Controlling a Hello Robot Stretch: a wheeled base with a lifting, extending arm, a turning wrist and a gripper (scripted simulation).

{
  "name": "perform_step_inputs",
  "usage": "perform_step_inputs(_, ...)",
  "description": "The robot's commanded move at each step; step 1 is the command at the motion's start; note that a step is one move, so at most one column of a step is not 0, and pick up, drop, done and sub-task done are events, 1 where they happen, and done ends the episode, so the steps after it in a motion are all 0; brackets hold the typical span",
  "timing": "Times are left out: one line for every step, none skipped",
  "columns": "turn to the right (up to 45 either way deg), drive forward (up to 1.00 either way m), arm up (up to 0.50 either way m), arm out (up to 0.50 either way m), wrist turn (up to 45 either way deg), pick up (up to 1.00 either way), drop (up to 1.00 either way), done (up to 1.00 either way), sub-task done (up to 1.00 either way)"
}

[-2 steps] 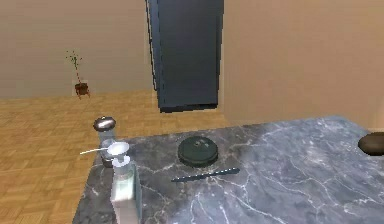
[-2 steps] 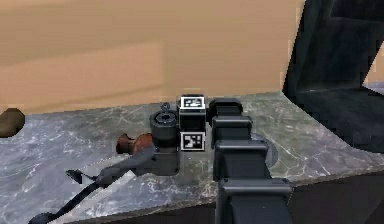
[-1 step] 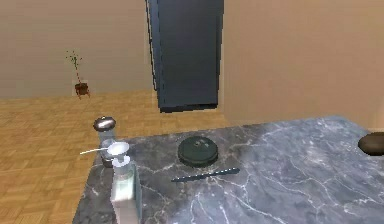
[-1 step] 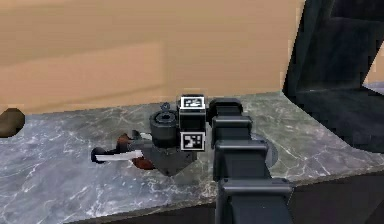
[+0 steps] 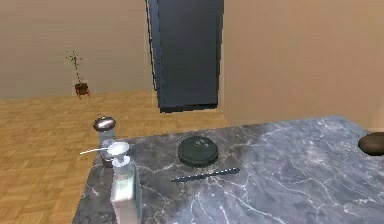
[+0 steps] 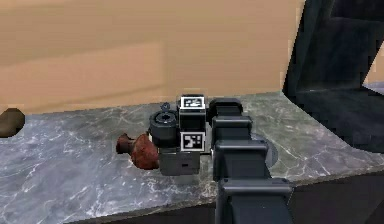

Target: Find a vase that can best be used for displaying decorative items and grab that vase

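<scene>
From where I stand, the grey marble counter [image 6: 60,175] anchors everything. A reddish-brown vase [image 6: 141,150] rests on the counter, seemingly tipped with its neck toward the arm side view's left. The gripper [image 6: 160,133] is right at the vase, above the counter, at the end of the dark arm [image 6: 246,175] and beside two white marker squares [image 6: 192,103]. With the vase lying there, I cannot tell whether the claw has hold of anything, or even touches it. A brown rounded lump [image 6: 9,121] lies farther along the counter. At the counter's corner stand a white pump bottle [image 5: 123,190] and a small metal-topped shaker [image 5: 105,127], with a dark round disc [image 5: 198,150] and a slim dark utensil [image 5: 205,174] nearby on the counter. Beyond the counter rises a tall dark cabinet [image 5: 187,55], and a little potted plant [image 5: 79,78] stands by the far wall.
</scene>
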Motion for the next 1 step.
perform_step_inputs(0.0, 0.00, -0.12, 0.00, 0.0, 0.00, 0.00, 0.00, 0.00)
